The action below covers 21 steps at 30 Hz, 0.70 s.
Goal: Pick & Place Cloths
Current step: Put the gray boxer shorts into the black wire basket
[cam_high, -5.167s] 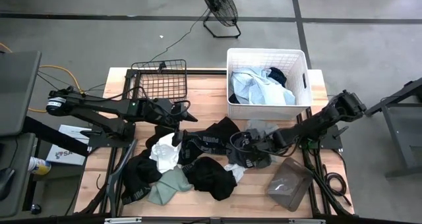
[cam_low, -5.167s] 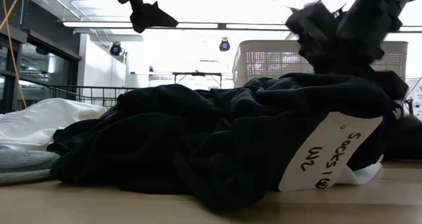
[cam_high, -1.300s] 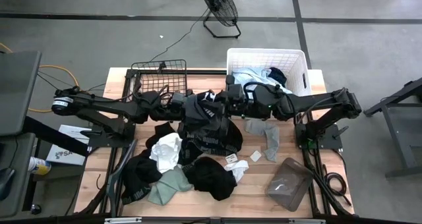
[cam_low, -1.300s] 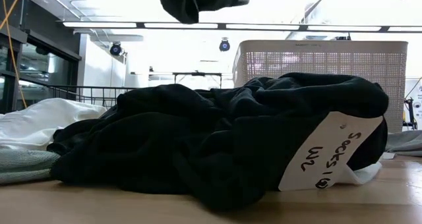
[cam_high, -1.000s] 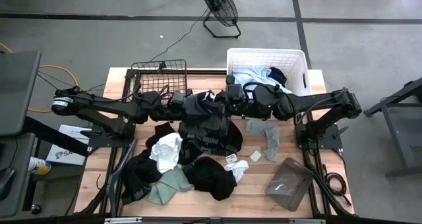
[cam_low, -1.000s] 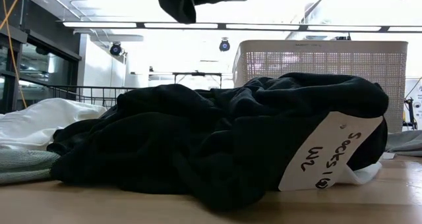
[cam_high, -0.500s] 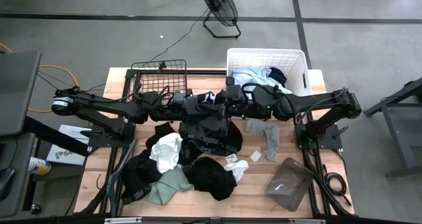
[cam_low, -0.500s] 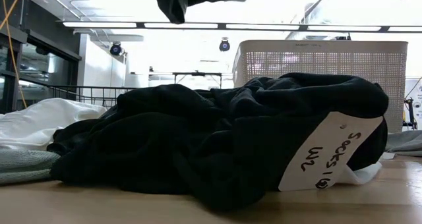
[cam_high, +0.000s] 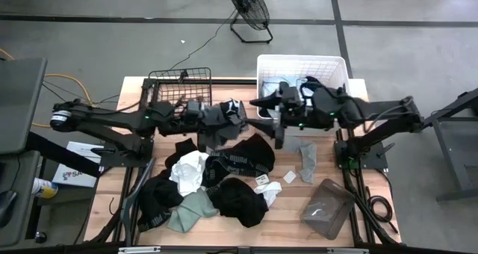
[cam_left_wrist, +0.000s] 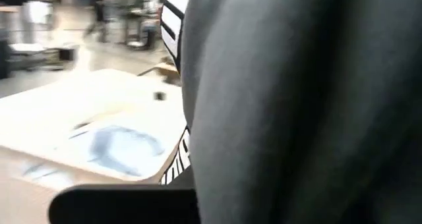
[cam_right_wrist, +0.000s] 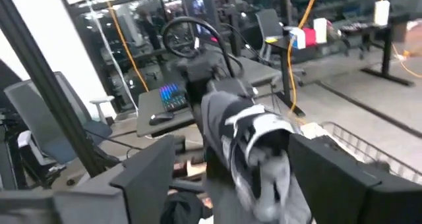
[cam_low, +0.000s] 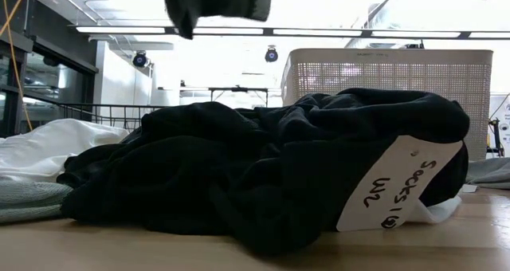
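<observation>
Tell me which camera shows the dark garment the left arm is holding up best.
The high view: the dark garment hangs whole from the left gripper above the table. The low view catches only its hem, the left wrist view a blurred close-up, the right wrist view its striped end.

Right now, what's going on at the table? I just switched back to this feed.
The left gripper is shut on a dark grey garment with white stripes, holding it in the air near the black wire basket. The right gripper is open and empty, beside the white laundry basket, which holds pale blue cloth. Black, white and sage green cloths lie heaped on the table, plus a grey one.
</observation>
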Each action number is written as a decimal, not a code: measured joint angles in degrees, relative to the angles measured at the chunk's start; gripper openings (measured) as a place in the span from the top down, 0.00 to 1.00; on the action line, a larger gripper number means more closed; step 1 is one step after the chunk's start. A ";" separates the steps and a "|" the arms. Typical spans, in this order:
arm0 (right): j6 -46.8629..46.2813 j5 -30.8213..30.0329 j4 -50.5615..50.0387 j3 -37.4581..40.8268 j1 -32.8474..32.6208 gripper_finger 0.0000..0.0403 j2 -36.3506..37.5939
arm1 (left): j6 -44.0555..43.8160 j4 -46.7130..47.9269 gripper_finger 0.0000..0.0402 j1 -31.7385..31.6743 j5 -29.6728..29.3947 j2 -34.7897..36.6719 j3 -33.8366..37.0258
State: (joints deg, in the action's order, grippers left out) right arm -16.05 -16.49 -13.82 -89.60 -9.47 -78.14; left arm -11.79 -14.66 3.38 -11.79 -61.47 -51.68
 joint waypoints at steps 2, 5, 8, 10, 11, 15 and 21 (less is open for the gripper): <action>-1.39 -1.61 -2.14 0.00 -0.29 0.27 1.21 | 0.01 4.29 0.98 0.00 -3.77 2.63 -0.02; -1.92 -3.52 -5.15 0.00 -0.97 0.27 2.78 | 0.92 10.66 0.98 0.00 -9.34 6.64 0.00; -1.98 -4.58 -6.99 0.00 -1.10 0.28 3.49 | 1.57 16.51 0.98 0.00 -15.75 10.41 0.00; -2.40 -4.57 -7.39 0.00 -1.10 0.28 3.51 | 2.70 19.11 0.98 -0.02 -20.42 12.36 0.00; -2.39 -4.55 -7.83 0.00 -1.10 0.28 3.53 | 3.62 20.54 0.98 -0.02 -22.83 13.32 0.00; -2.39 -4.58 -9.04 0.00 -1.05 0.28 3.57 | 8.36 24.84 0.98 -0.04 -31.48 15.46 0.00; -2.39 -4.59 -9.65 0.00 -1.03 0.28 3.58 | 10.10 33.32 0.98 -3.80 -38.80 15.40 0.00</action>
State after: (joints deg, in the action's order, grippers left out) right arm -18.44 -21.08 -23.46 -89.60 -10.50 -74.56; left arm -1.70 18.65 -0.42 -50.59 -46.07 -51.68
